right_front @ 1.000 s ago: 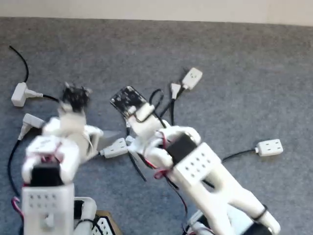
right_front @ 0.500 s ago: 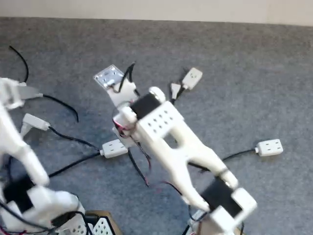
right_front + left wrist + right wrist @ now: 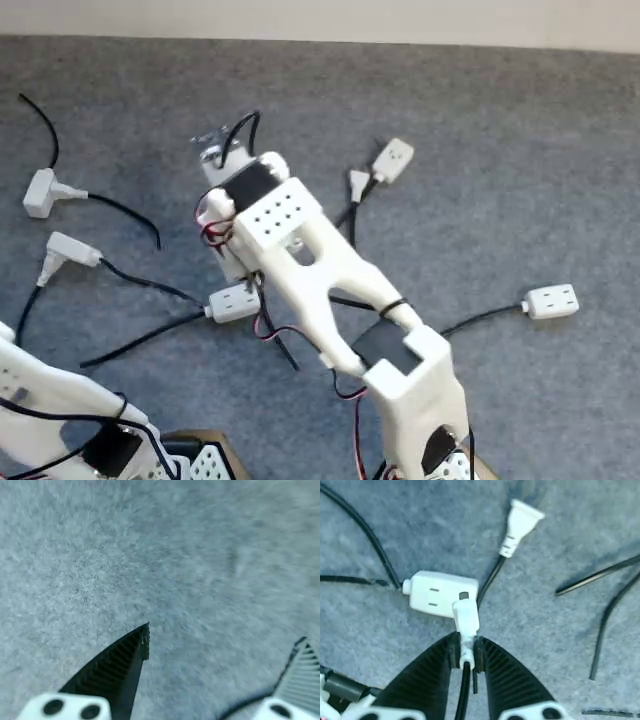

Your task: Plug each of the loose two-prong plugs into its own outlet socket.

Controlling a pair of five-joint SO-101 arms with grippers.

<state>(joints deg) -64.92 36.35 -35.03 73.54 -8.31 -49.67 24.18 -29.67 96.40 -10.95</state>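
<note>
In the right wrist view my right gripper (image 3: 466, 652) is shut on the cord end of a white two-prong plug (image 3: 466, 616). The plug's front end is held above one corner of a white outlet socket (image 3: 439, 594), its prongs bare. A loose white plug (image 3: 521, 519) lies beyond it. In the high view the right arm (image 3: 275, 215) stretches over that outlet (image 3: 235, 302). Two outlets with plugs (image 3: 42, 192) (image 3: 62, 248) already in them lie at the left. My left gripper (image 3: 220, 652) hangs open over bare carpet.
Another outlet (image 3: 393, 158) with a small plug (image 3: 358, 183) beside it lies at the back, and one more outlet (image 3: 552, 300) at the right. Black cords (image 3: 140, 340) cross the grey carpet. The left arm (image 3: 45, 400) is folded back at the near left corner.
The left arm has withdrawn from the middle left to the near left corner. The right arm has moved only a little, its wrist now above the middle outlet.
</note>
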